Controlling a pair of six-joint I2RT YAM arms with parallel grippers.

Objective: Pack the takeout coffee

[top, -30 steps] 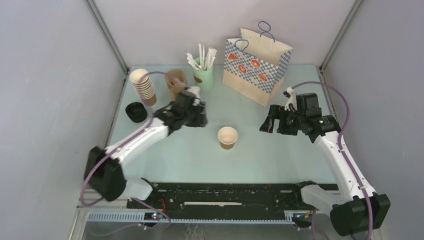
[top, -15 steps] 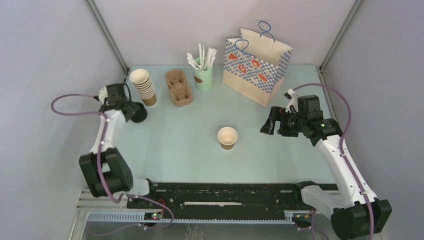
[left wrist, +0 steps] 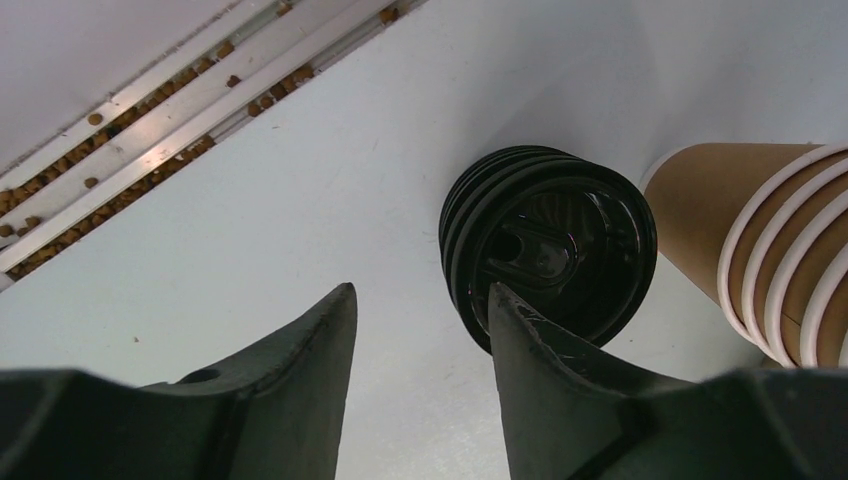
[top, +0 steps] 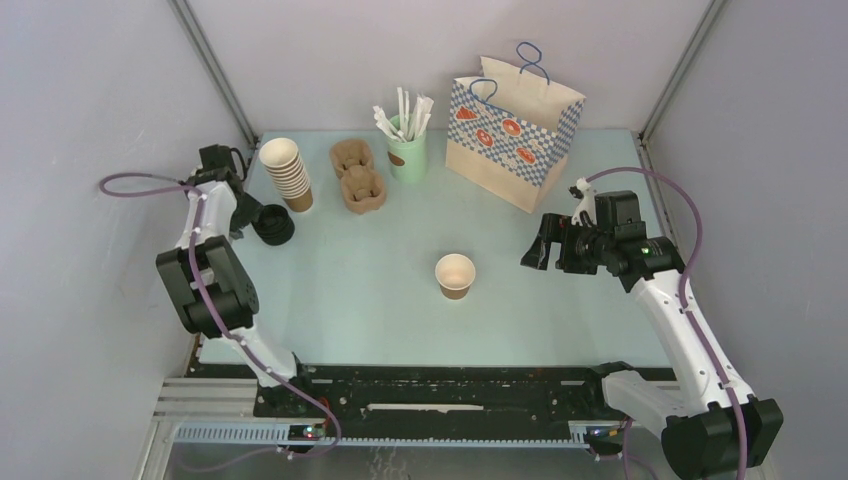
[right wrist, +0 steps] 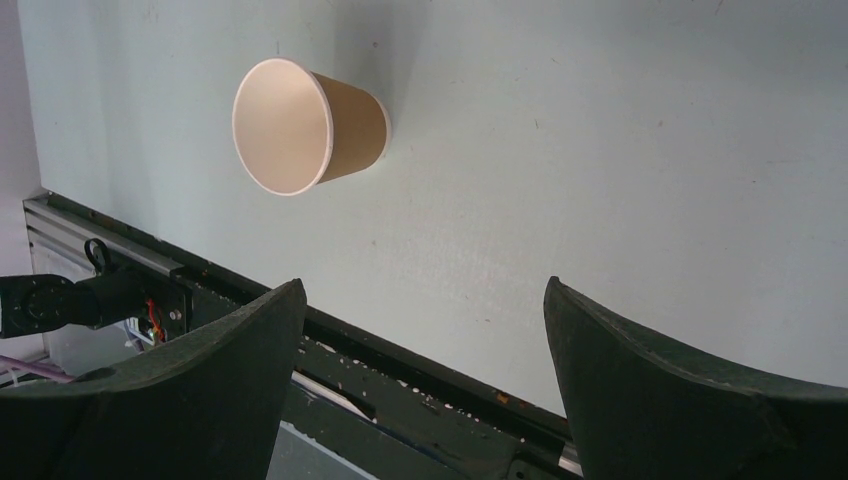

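Paper cup [top: 455, 274] is seen upright, open-topped, pale inside, alone near the middle of the table [top: 380, 310]. It is not held or touched by either arm.

Left gripper [top: 248, 212] is placed at the far left of the table, just beside a stack of black lids [top: 272, 224]. In the left wrist view its fingers [left wrist: 300, 380] are parted, with bare table seen between them and nothing gripped. One finger overlaps the near edge of the lid stack in that view; contact cannot be told. A stack of brown cups [top: 286, 172] is seen just right of the lids, on the far side.

Right gripper [top: 540, 243] is held over the table to the right of the paper cup, well apart from it. Its jaws are spread wide and nothing is held between them. In the right wrist view the cup is seen beyond the left finger.

Along the far edge are found a two-cup pulp carrier, a green cup of stirrers [top: 406, 148] and, further right, a patterned paper bag [top: 512, 130] standing upright with blue handles.
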